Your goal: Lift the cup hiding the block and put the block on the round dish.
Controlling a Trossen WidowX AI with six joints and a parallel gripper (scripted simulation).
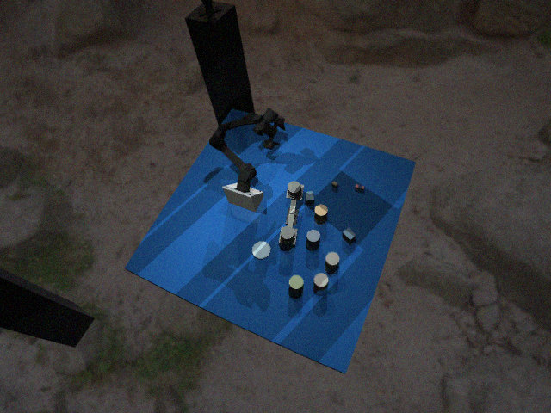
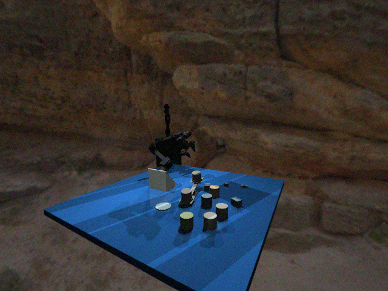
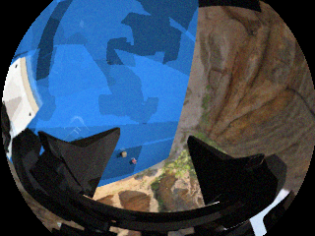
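The balance [image 1: 292, 215] [image 2: 194, 188] is a narrow pale beam with a plate at each end. A grey cup [image 1: 294, 189] [image 2: 196, 176] stands upright on its far end, an identical cup [image 1: 287, 236] [image 2: 186, 195] on its near end. I cannot surely tell which end is lower. No block shows; the cups hide whatever is beneath them. The round pale dish [image 1: 261, 249] [image 2: 163, 206] lies flat beside the near cup, with nothing on it. My gripper [image 1: 276, 134] [image 2: 191, 151] [image 3: 154, 136] is open and empty, raised over the table's back part, well away from both cups.
Several cylinders, among them an orange-topped one [image 1: 321, 211] [image 2: 214, 191] and a green-topped one [image 1: 295, 284] [image 2: 186, 222], stand beside the balance. Grey blocks [image 1: 349, 234] [image 2: 236, 202] and small brown and red pieces [image 1: 359, 188] [image 2: 244, 186] lie farther right. A pale wedge [image 1: 242, 198] [image 2: 157, 179] is at the arm's base.
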